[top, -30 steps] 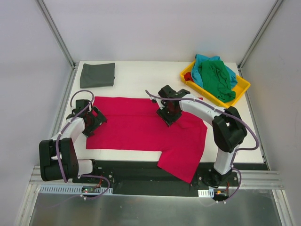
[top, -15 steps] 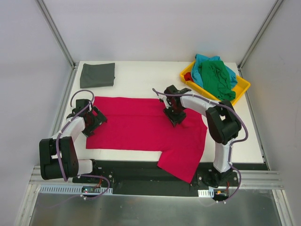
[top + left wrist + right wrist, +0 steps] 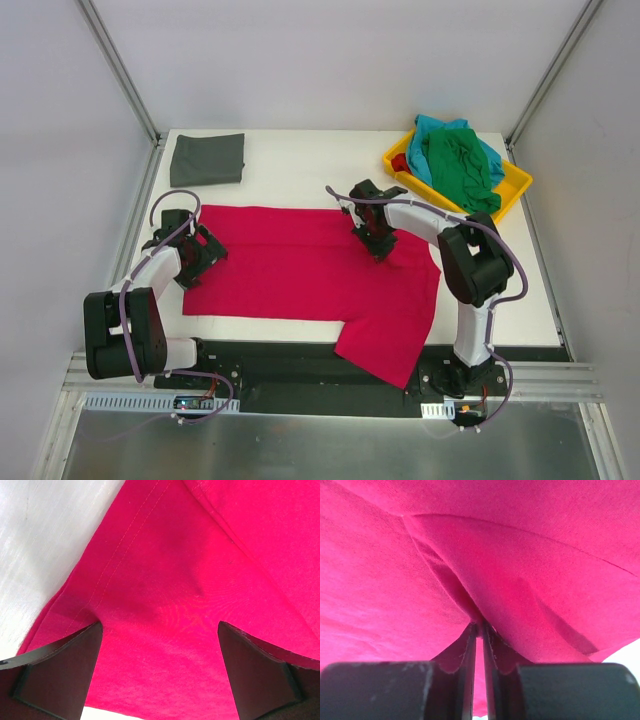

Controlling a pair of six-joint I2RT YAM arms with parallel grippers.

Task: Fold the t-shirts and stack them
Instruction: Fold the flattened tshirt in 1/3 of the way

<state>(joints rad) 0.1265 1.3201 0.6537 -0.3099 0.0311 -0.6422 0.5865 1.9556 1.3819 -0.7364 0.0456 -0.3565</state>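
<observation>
The crimson red t-shirt [image 3: 300,270] lies spread across the table, its lower right part hanging over the front edge. My left gripper [image 3: 197,257] is open at the shirt's left edge, its fingers [image 3: 60,672] wide apart over the red cloth [image 3: 175,605]. My right gripper [image 3: 376,243] is shut on a pinched fold of the red cloth [image 3: 485,580] at the shirt's upper middle. A dark grey t-shirt [image 3: 207,159] lies folded at the back left. The green t-shirt [image 3: 460,168] and teal t-shirt [image 3: 437,128] lie bunched in the yellow tray [image 3: 516,186].
The yellow tray stands at the back right corner. A scrap of red cloth [image 3: 401,162] shows in it under the green shirt. White table surface [image 3: 300,165] lies behind the red shirt. Frame posts stand at both back corners.
My right gripper has moved right and slightly back over the red shirt and now pinches a fold there. The left arm has barely moved.
</observation>
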